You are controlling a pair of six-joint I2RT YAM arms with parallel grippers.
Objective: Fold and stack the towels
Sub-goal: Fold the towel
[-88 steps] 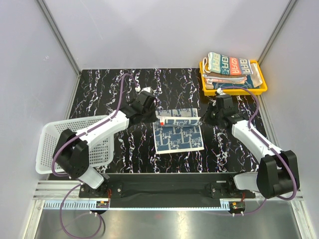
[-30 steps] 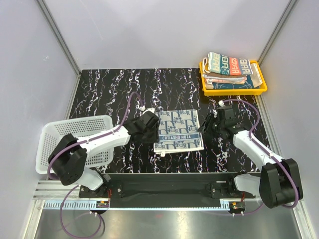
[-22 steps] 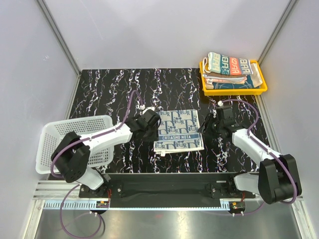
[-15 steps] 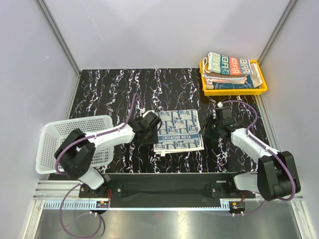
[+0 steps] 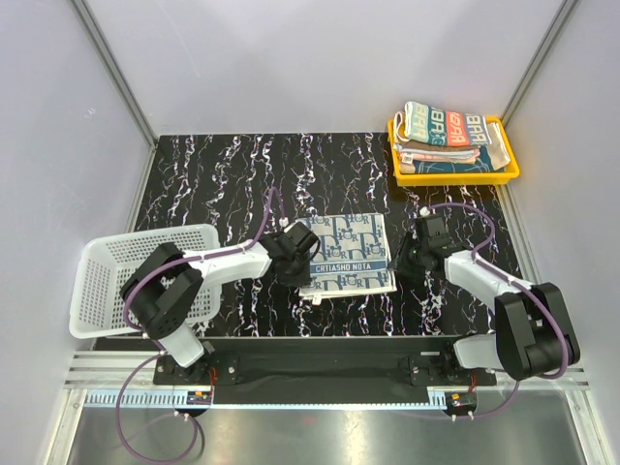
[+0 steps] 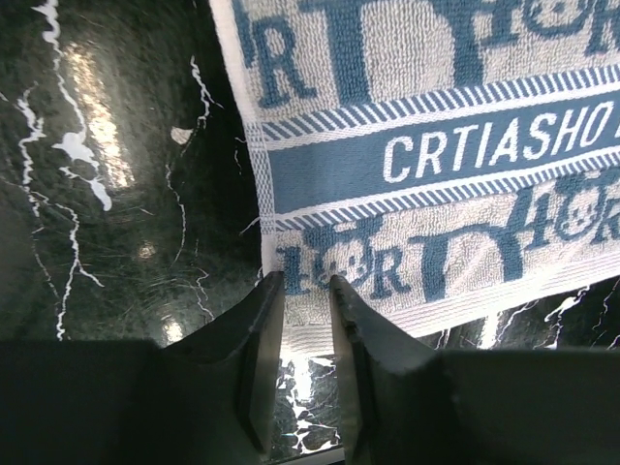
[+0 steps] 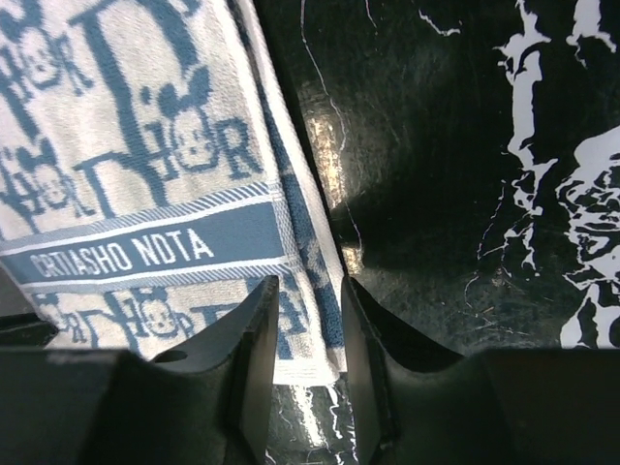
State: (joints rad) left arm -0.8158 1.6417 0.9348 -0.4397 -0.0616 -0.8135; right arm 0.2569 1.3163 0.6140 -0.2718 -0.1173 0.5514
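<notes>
**Item 1. Blue-and-white towel** point(image 5: 346, 254). We found it folded and lying flat near the middle of the table point(image 5: 213, 184), lettered band up, between the two grippers.

**Item 2. Left gripper** point(image 6: 302, 286). It sat low at the towel's near left corner. Its fingers stood narrow, with the hem lying in the gap. They had not yet pinched it.

**Item 3. Right gripper** point(image 7: 310, 286). It sat low at the towel's right edge, by the near corner. Its fingers stood narrow, with the hem again in the gap. It had no grip yet either.

**Item 4. Stacked towels** point(image 5: 450, 131). We logged a folded pile in the yellow tray point(image 5: 455, 178) at the far right corner, with a teal-and-red lettered towel on top. The pile was well apart from the blue-and-white towel.

**Item 5. Basket** point(image 5: 145, 238). This was white mesh, at the table's near left, beside the left arm.
</notes>
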